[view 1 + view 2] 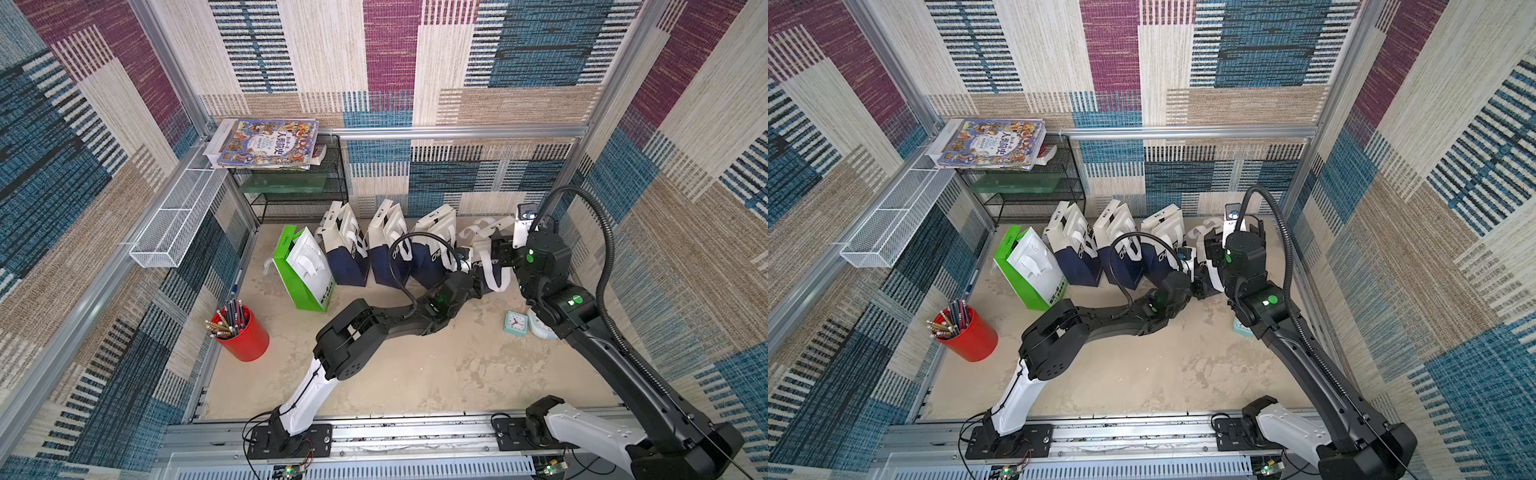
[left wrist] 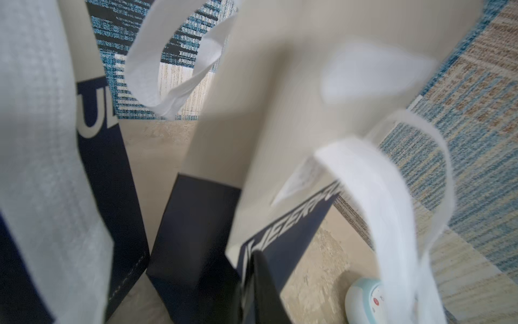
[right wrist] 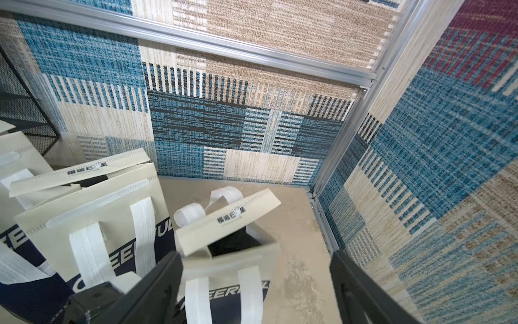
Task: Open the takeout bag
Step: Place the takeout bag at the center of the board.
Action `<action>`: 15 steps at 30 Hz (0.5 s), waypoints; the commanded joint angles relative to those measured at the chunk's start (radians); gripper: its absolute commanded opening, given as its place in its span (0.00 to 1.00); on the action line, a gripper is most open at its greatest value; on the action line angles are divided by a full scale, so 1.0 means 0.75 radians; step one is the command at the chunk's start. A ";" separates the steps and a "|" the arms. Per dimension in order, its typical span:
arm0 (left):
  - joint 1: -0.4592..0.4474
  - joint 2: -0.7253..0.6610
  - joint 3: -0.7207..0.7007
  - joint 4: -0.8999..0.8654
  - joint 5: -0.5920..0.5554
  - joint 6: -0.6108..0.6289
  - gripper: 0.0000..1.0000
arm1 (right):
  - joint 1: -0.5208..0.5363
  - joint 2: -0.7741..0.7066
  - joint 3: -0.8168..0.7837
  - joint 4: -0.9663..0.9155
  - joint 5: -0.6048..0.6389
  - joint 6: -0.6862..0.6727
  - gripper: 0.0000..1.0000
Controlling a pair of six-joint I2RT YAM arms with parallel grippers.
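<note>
Several takeout bags stand near a wall [image 3: 434,157].

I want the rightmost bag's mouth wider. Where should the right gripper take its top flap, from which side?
Likely the top flap, by its free near edge, from above: it tilts up over the dark opening, leaving room beneath, and the open right gripper hangs above.

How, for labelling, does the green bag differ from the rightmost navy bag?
The green bag is white with green sides; the navy bag is cream over navy. The green bag stands leftmost, the navy bag rightmost. The navy bag's flap is lifted; the green bag's mouth is unclear. Both have white handles.
</note>
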 commanded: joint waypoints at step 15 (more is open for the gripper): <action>0.008 -0.318 -0.486 0.251 0.397 0.317 0.43 | -0.153 -0.281 -0.467 0.311 0.232 0.438 0.91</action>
